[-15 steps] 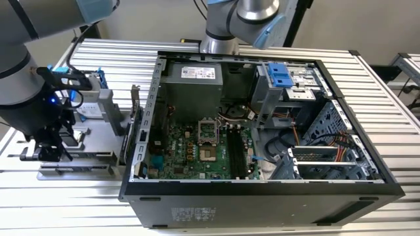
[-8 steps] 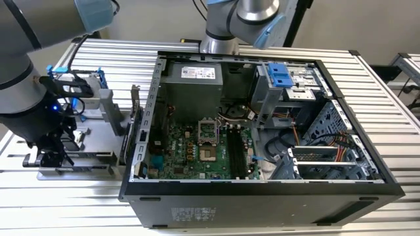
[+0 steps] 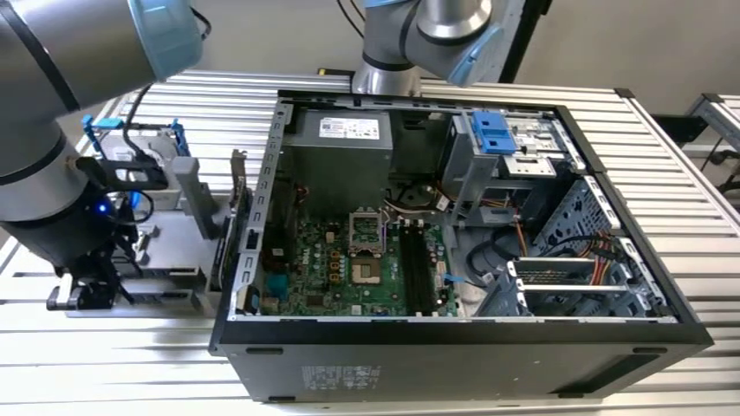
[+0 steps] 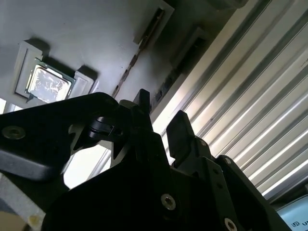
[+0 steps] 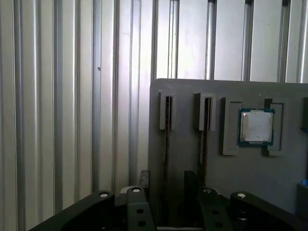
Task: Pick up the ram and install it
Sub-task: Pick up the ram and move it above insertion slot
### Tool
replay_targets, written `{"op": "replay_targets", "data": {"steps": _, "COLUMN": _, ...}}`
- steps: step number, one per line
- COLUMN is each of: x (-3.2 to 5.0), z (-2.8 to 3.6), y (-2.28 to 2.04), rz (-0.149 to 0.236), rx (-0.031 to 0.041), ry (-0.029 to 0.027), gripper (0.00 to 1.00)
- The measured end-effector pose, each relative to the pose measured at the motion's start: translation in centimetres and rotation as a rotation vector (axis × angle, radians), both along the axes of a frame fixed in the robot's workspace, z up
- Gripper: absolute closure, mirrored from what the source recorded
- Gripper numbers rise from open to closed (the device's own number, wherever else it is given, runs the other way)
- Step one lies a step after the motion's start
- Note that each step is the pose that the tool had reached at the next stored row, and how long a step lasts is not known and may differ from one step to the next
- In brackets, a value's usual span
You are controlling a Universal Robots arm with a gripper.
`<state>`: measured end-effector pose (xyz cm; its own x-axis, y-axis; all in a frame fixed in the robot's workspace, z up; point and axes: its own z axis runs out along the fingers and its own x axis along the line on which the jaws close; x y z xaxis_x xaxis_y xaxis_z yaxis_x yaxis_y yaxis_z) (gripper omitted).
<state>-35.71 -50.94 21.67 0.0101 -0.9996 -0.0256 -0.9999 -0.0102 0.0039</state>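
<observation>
The gripper is open, with its two fingers apart and nothing held between them. It hangs low over the grey holder. The holder sits on the slatted table, to the exterior view's left of the open computer case. The ram stands on its thin edge in a slot of that holder. In both wrist views its long side runs straight away from the gripper and into the gap between the fingers. It looks like one finger is set for each flat face. A second slot lies just beside it, then the square silver chip.
</observation>
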Motion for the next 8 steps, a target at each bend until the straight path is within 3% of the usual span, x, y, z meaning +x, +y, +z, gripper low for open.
{"op": "replay_targets", "data": {"steps": 8, "x": 0.07, "z": -1.47, "y": 0.00, "rz": -0.014, "rx": 0.0000, "ry": 0.0011, "gripper": 0.00}}
